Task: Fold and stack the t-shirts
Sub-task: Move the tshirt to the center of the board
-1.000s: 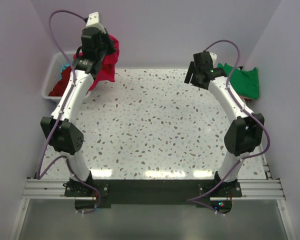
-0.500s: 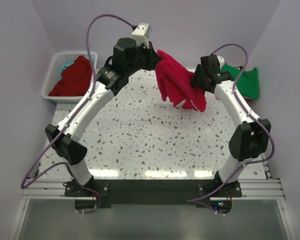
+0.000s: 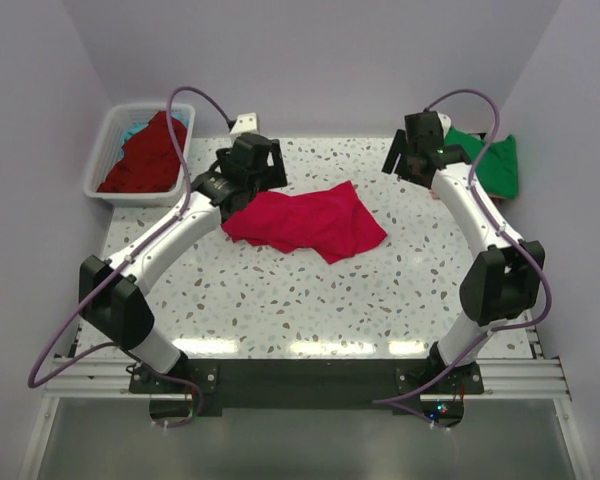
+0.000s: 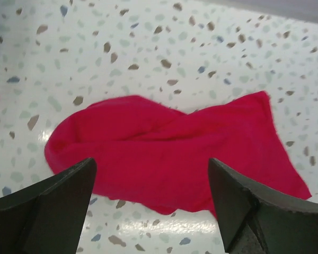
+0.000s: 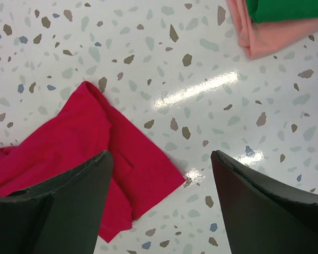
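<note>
A crimson-pink t-shirt (image 3: 305, 222) lies crumpled on the speckled table (image 3: 310, 300), also seen in the left wrist view (image 4: 164, 148) and the right wrist view (image 5: 85, 153). My left gripper (image 3: 248, 172) hovers over its left end, open and empty (image 4: 151, 211). My right gripper (image 3: 412, 152) hangs open and empty at the back right, above the table beside the shirt's right corner (image 5: 161, 206). A dark red t-shirt (image 3: 145, 155) and a teal one (image 3: 132, 131) lie in the basket. A folded green t-shirt (image 3: 490, 165) rests on a salmon-pink one (image 5: 275, 37) at the right.
The white slatted basket (image 3: 105, 150) stands at the back left corner. Purple walls close in the table on three sides. Cables loop over both arms.
The left arm swung the crimson-pink shirt from the basket across to the table's middle, lowered, and let it go. The shirt now lies on the table. The right arm barely moved.
</note>
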Controlling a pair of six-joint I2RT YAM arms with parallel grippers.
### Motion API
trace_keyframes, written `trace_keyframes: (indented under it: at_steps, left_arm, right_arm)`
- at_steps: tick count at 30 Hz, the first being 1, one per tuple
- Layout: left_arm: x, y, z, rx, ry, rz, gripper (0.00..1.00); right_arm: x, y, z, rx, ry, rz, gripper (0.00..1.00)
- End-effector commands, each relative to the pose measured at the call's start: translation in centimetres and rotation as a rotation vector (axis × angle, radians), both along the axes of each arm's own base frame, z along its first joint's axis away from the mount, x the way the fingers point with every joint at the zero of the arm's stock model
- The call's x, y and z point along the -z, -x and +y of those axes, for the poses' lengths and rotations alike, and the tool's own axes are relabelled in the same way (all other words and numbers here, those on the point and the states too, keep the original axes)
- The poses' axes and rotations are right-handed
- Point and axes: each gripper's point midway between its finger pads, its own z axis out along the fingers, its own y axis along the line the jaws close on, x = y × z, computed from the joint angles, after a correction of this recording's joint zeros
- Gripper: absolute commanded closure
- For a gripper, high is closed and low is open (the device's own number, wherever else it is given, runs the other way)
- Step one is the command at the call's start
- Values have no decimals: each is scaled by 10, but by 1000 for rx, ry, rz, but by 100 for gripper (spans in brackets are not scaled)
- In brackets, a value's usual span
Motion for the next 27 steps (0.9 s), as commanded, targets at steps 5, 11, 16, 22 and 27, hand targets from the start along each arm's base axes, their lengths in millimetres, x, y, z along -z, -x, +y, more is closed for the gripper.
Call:
trace_keyframes:
  at_steps: [5, 11, 16, 22, 27]
  left_arm:
    - [58, 15, 24, -116, -54, 110, 9]
    - [73, 13, 2, -14, -7, 153, 9]
    - [90, 3, -5, 23, 91, 215, 10]
    - [91, -13, 9, 22, 160, 221, 11]
    - [91, -20, 15, 29, 161, 223, 12]
  right_arm:
    - [-5, 7, 21, -117, -67, -23, 22]
    - [25, 24, 45, -221, -108, 43, 26]
    - [42, 22, 69, -278, -163, 64, 27]
    - [47, -3, 81, -296, -192, 16, 33]
    - [72, -25, 96, -325, -231, 39, 41]
